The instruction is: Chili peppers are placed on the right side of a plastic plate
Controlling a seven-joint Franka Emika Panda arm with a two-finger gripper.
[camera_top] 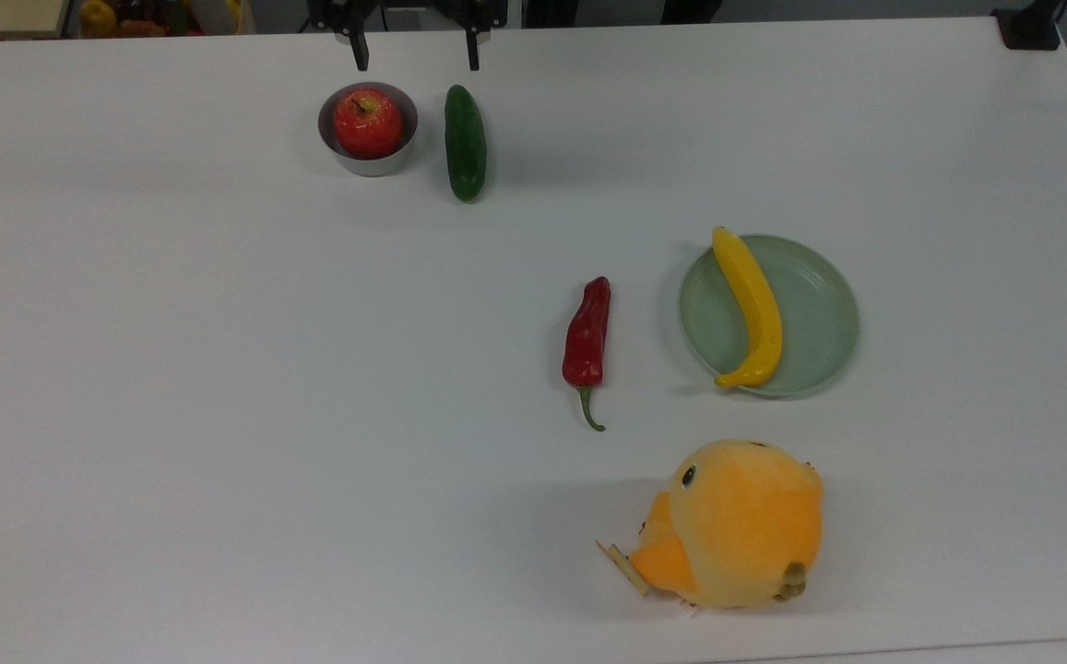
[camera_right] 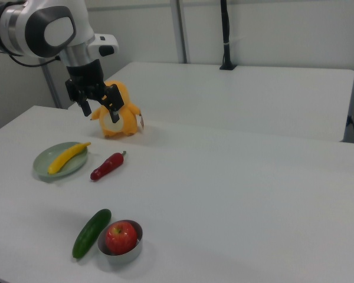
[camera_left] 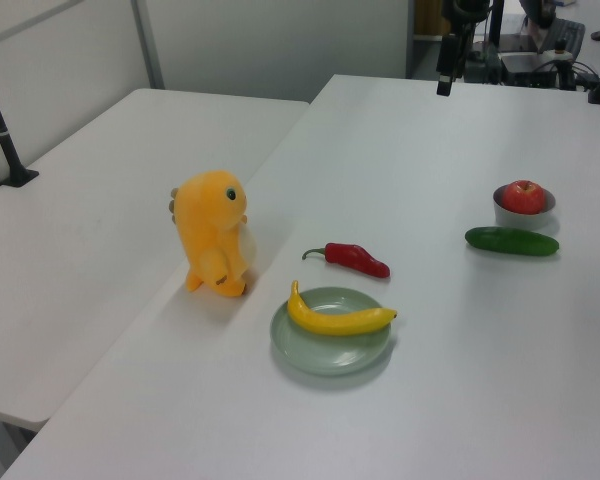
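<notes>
The dark-red chili [camera_top: 586, 334] lies flat on the white table, its green stem toward the top view's bottom edge. It rests a short gap to the top view's left of the pale green plate [camera_top: 819, 318]. In the right view the chili [camera_right: 107, 166] is on the right of the plate [camera_right: 42, 164]; in the left view the chili [camera_left: 356, 258] lies just behind the plate [camera_left: 325, 366]. My gripper [camera_top: 415, 51] hangs open and empty at the top view's upper edge, far from both. The gripper [camera_right: 99, 105] is high above the table in the right view.
A yellow banana [camera_top: 751, 306] lies across the plate. An orange plush toy [camera_top: 736, 526] stands near the top view's bottom. A grey metal bowl [camera_top: 368, 164] holding a red apple [camera_top: 368, 123] and a dark green cucumber [camera_top: 465, 143] sit just below the gripper.
</notes>
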